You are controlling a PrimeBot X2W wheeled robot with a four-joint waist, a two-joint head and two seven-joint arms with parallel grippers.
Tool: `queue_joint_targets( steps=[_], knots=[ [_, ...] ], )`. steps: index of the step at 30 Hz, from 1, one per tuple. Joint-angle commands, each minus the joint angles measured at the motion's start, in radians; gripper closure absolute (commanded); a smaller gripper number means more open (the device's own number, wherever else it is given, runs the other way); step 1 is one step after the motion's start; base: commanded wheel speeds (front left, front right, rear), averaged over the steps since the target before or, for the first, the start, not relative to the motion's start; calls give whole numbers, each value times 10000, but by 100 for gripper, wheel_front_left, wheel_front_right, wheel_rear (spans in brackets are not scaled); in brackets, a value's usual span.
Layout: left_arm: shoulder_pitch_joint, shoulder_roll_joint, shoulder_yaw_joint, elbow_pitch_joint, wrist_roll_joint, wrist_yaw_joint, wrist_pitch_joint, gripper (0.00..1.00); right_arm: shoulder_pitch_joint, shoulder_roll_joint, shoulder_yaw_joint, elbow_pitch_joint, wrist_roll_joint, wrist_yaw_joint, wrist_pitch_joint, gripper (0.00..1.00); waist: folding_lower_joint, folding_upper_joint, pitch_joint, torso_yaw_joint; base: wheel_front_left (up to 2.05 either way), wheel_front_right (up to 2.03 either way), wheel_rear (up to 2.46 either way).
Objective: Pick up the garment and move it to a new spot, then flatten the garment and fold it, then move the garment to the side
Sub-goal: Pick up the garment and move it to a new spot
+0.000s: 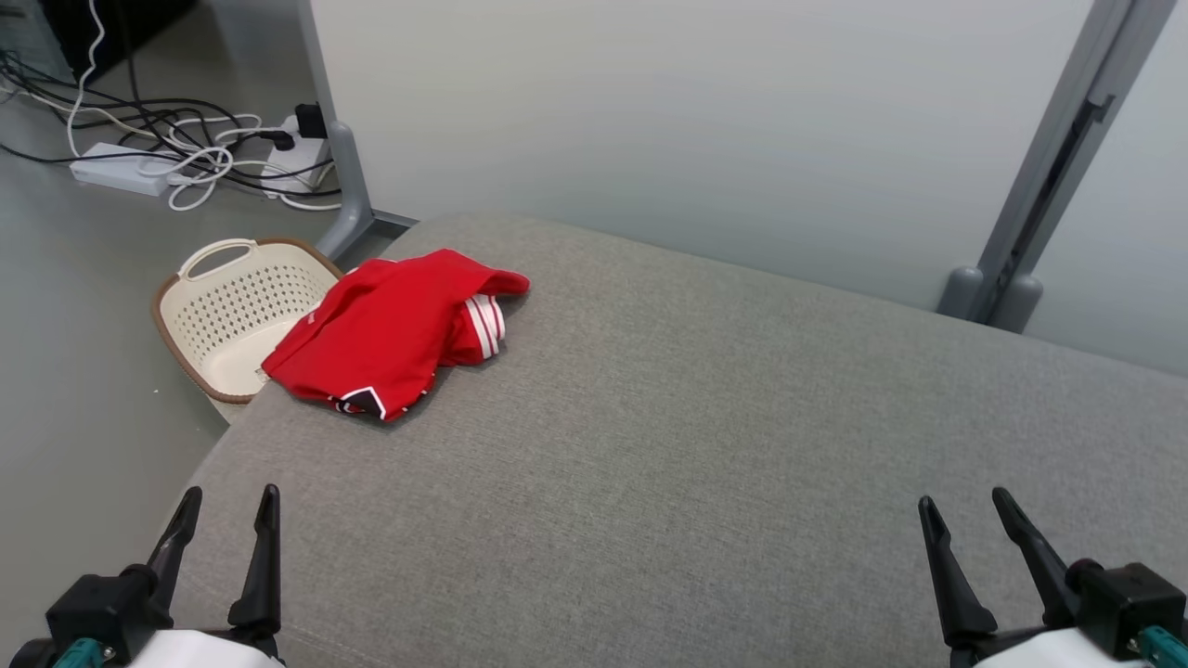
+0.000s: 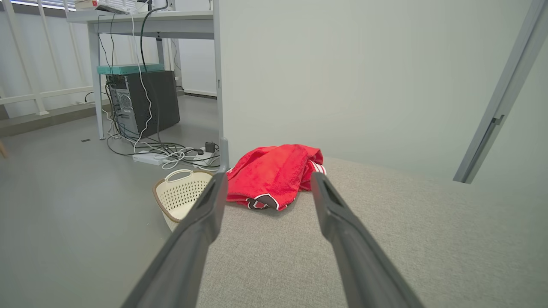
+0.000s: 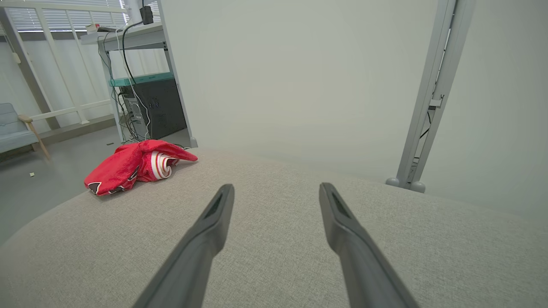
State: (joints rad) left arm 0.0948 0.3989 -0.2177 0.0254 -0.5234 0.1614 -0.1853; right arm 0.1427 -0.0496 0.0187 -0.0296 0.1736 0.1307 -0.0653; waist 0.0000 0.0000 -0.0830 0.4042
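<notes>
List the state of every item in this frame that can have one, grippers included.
red garment, crumpled in a heap near the far left corner of the grey cushion, not held.
left gripper, open, empty, clear of the garment.
right gripper, open, empty, clear of the garment.
basket, upright on the floor beside the cushion, nothing visible inside.
power strip, on the floor, black adapter plugged in.

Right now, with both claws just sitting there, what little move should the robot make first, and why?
Probably reach the left gripper forward toward the red garment. It lies crumpled at the far left corner of the grey cushion, by the basket, on that gripper's side. Both grippers are open and empty; the right gripper is farther away.
</notes>
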Motion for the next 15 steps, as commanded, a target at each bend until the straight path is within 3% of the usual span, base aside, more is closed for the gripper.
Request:
queue_joint_targets(
  steps=[1, 8, 15],
  knots=[
    [-245, 1, 98, 30, -83, 45, -58, 0, -201, -35, 37, -105, -70, 1, 53, 0, 0, 0, 242, -202, 0, 0, 0],
    [-1607, -194, 291, 708, -397, -258, -237, 0, -1019, -112, 47, -521, -478, 0, 378, 0, 0, 0, 1631, -837, 0, 0, 0],
    [-3824, -186, 310, 2516, -700, -1016, -170, 0, -1785, -293, 141, -987, -670, 1, 575, 0, 0, 0, 2979, -1403, 0, 0, 0]
  ],
)
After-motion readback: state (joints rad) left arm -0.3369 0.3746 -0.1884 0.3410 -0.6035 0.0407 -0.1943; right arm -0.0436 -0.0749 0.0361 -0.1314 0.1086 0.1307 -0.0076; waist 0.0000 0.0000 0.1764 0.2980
